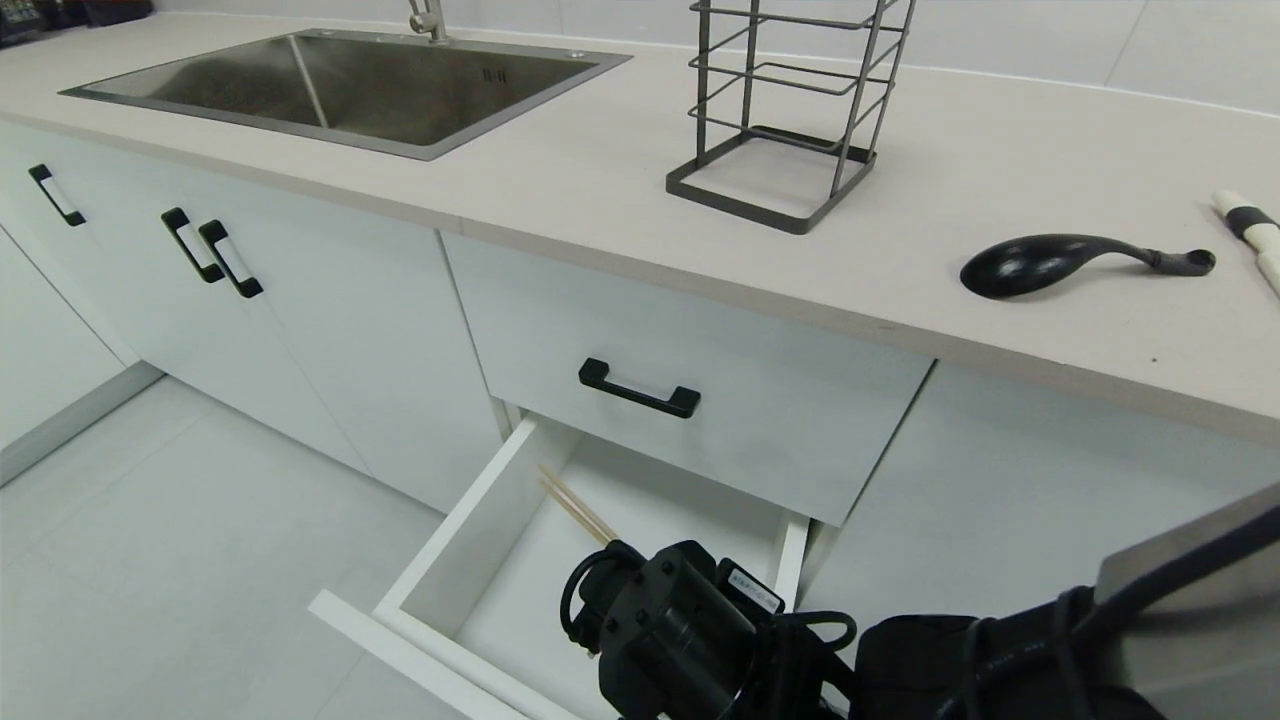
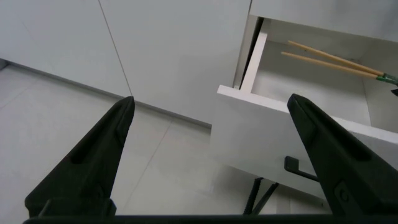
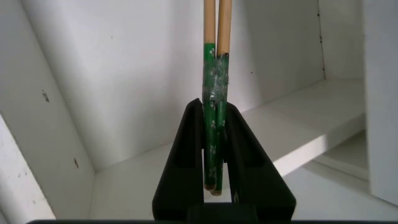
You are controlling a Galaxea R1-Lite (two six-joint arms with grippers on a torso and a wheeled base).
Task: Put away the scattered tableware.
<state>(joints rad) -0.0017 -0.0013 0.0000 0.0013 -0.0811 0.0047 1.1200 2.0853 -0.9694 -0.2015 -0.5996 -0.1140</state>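
My right jaws are clenched on the green ends of a pair of chopsticks [image 3: 215,68], whose bare wooden tips point toward the back of the open drawer [image 1: 470,515]. From the head view the sticks sit inside the drawer near its left wall. I cannot tell whether they touch its floor. My left jaws are released and hold nothing, hanging over the floor [image 2: 155,155] just outside the drawer's front corner.

As I judge it, the first item is nearly stowed but not yet let go. A black spoon [image 1: 1045,262] lies on the surface [image 1: 560,170] well to the right, and beside it at the edge is a white item with a black band [image 1: 1248,222] that I cannot identify. Both are left to do. A wire rack [image 1: 790,110] and the sink [image 1: 350,85] stand farther back.
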